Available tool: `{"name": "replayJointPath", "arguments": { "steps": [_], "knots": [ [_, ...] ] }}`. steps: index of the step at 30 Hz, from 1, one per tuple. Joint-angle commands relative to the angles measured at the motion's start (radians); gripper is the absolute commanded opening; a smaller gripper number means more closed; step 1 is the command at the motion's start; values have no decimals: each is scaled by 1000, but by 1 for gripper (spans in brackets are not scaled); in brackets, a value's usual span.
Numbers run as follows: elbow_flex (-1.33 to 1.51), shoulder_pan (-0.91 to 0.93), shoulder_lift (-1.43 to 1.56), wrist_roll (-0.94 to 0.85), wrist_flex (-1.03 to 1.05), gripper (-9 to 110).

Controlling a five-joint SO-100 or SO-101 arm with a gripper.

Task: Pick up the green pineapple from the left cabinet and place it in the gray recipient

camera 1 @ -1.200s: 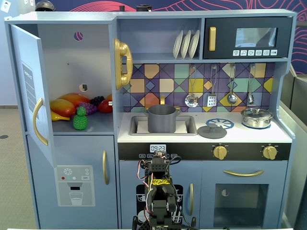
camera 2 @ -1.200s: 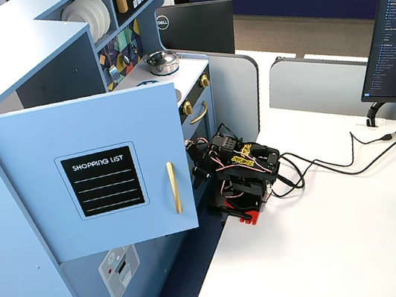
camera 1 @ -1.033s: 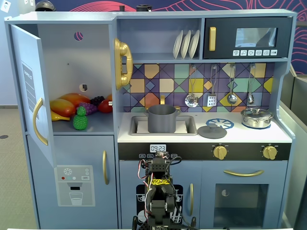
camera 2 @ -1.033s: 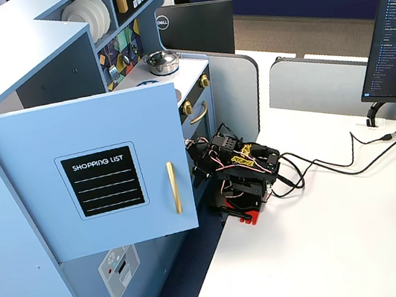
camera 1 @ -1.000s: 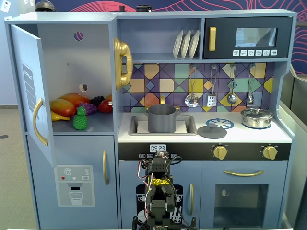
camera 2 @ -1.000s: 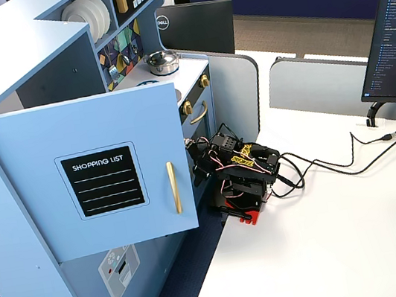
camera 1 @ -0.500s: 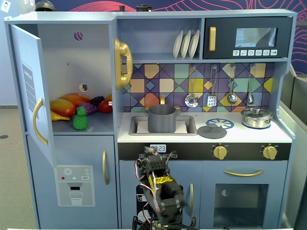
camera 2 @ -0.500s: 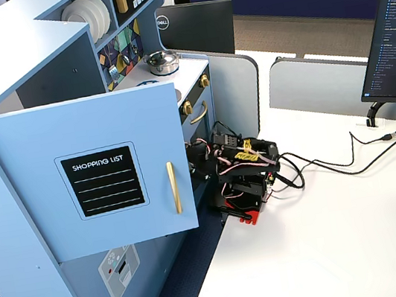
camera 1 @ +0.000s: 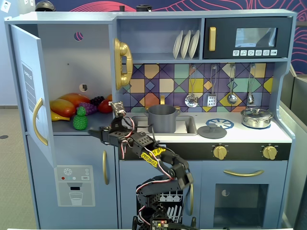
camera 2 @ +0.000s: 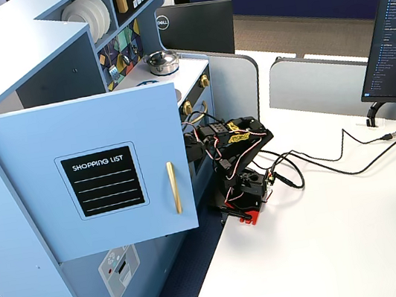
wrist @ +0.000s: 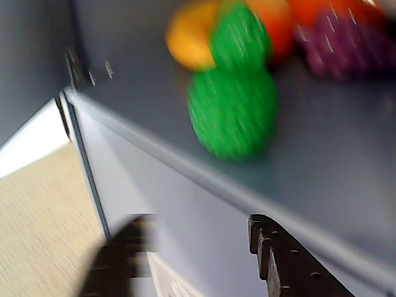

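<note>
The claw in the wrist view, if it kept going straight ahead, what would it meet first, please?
Probably the green pineapple, standing ahead of the open claw on the left cabinet shelf; blur makes depth uncertain.

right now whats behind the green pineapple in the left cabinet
Behind the green pineapple lie an orange-yellow mango, a purple grape bunch and a red-orange fruit. The pineapple and the mango cover whatever is low at the back of the left cabinet.
</note>
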Motion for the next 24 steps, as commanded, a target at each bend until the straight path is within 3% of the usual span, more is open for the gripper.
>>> {"name": "replayJointPath", "arguments": {
  "steps": [1, 11, 17, 24],
  "knots": [
    [-124, 40, -110, 28, -107, 29],
    [-161, 69, -314, 26, -367, 39],
    [-216, 86, -407, 38, -422, 49],
    [-279, 104, -494, 61, -426, 50]
  ]
}}
